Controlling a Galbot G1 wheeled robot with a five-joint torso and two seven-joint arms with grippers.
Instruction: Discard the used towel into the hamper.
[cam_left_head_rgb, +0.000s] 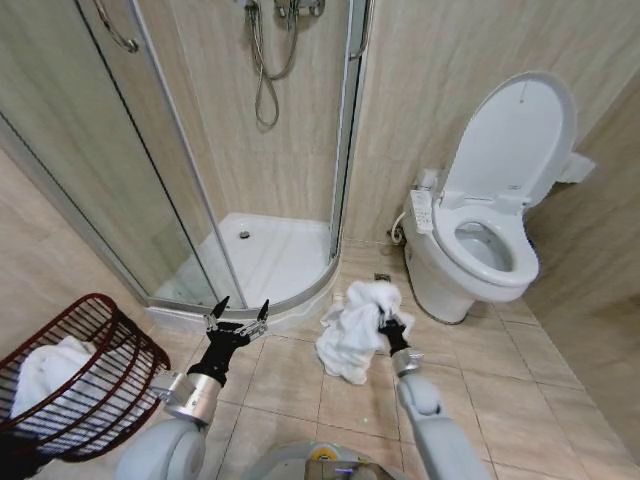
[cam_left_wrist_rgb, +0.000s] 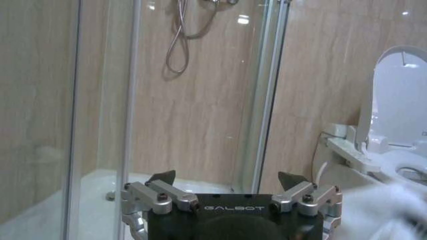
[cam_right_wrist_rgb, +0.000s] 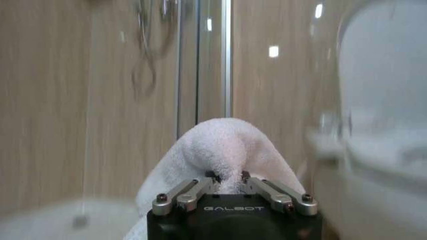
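A white towel (cam_left_head_rgb: 356, 328) hangs in a bunch from my right gripper (cam_left_head_rgb: 388, 322), which is shut on its upper fold above the floor tiles, in front of the toilet. In the right wrist view the towel (cam_right_wrist_rgb: 220, 150) drapes over the closed fingers (cam_right_wrist_rgb: 260, 186). My left gripper (cam_left_head_rgb: 238, 316) is open and holds nothing, raised in front of the shower tray; its spread fingertips (cam_left_wrist_rgb: 162, 177) show in the left wrist view. The hamper (cam_left_head_rgb: 120, 345), a dark reddish-brown openwork basket, stands at the lower left with white cloth (cam_left_head_rgb: 50, 375) inside it.
A white toilet (cam_left_head_rgb: 478, 245) with its lid up stands to the right. A glass shower enclosure (cam_left_head_rgb: 190, 170) with a raised white tray (cam_left_head_rgb: 270, 255) fills the back left. Beige floor tiles (cam_left_head_rgb: 500, 370) stretch between them.
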